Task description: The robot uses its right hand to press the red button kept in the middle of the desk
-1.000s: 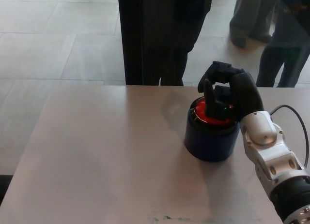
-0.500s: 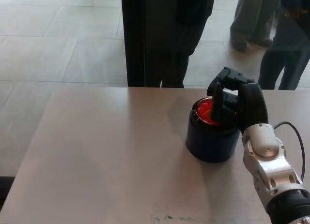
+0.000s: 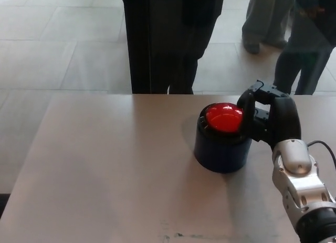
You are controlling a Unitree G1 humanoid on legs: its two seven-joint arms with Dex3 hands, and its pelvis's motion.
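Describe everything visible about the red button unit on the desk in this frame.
The red button is a glossy domed cap, catching a highlight, set on top of a dark blue cylindrical base. The unit stands upright on the pale desk, right of centre, near the far edge. The right hand sits beside it at its right; a finger hides the right edge of the cap, which is otherwise exposed. Contact with the base cannot be judged.

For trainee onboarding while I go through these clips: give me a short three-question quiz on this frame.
1. True or false: the right hand covers the top of the red button.
2. The button sits in a: A) dark blue cylindrical housing B) white tray C) wooden box.
3. Fill in: legs of people stand beyond the desk's ____ edge.

Key: 1 false, it is beside the button, on its right; 2 A; 3 far.
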